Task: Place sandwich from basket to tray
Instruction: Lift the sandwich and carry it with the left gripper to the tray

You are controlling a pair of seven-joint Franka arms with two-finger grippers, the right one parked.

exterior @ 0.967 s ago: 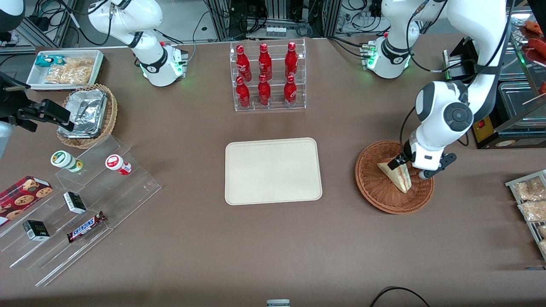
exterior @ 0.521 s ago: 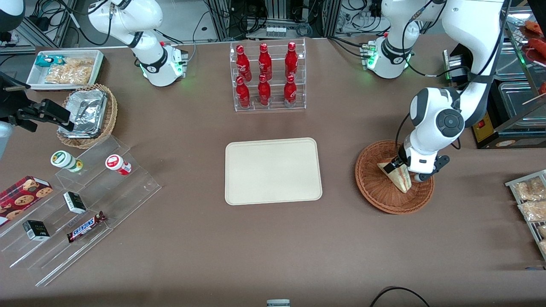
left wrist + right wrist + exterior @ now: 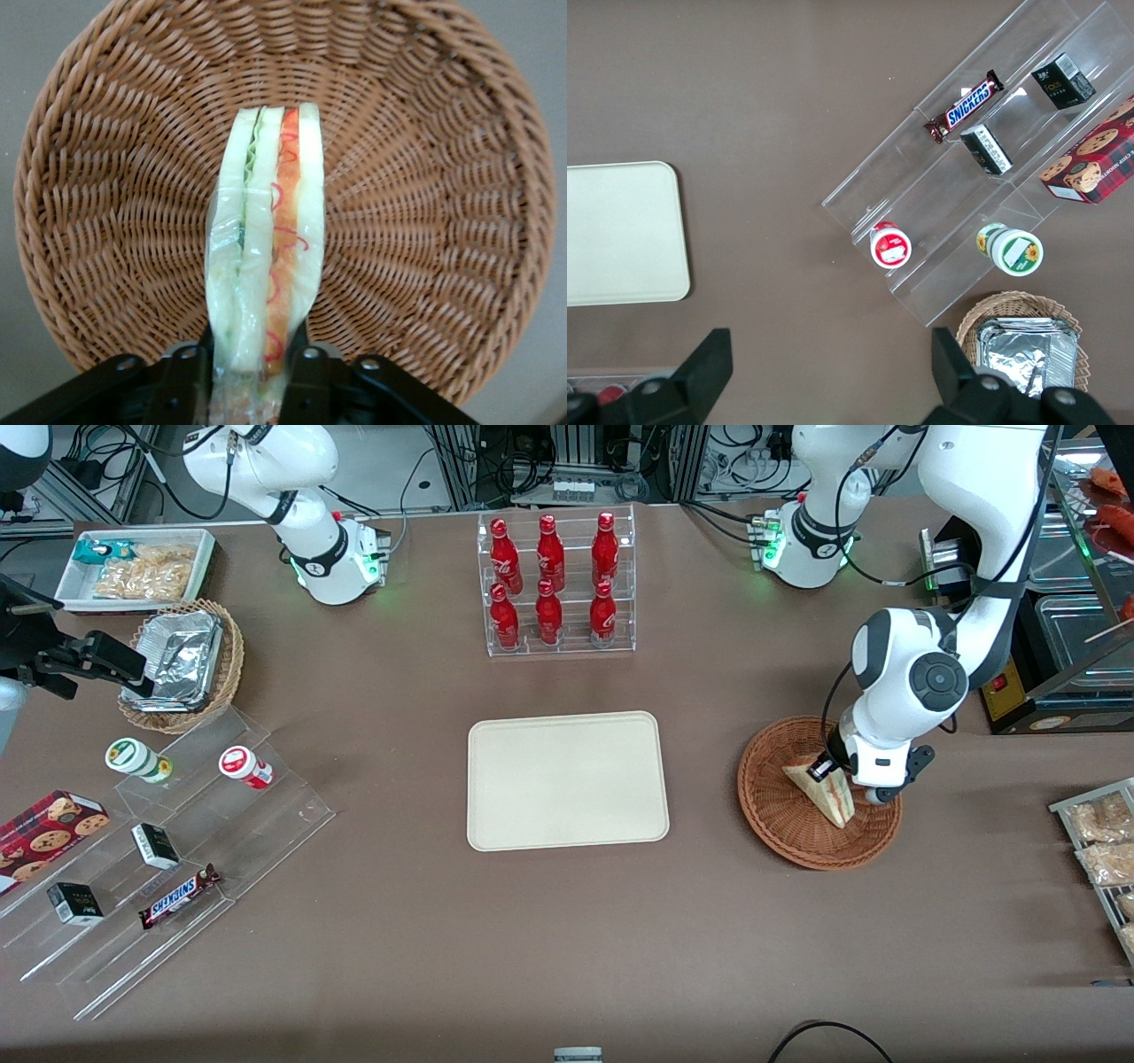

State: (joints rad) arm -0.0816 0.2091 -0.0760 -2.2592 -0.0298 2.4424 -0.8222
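The gripper (image 3: 257,372) is down in the round brown basket (image 3: 780,815), its 2 fingers (image 3: 188,381) squeezed tight on the wide end of the sandwich (image 3: 828,790), which stands on its edge inside the basket, well apart from the flat cream tray (image 3: 567,780).
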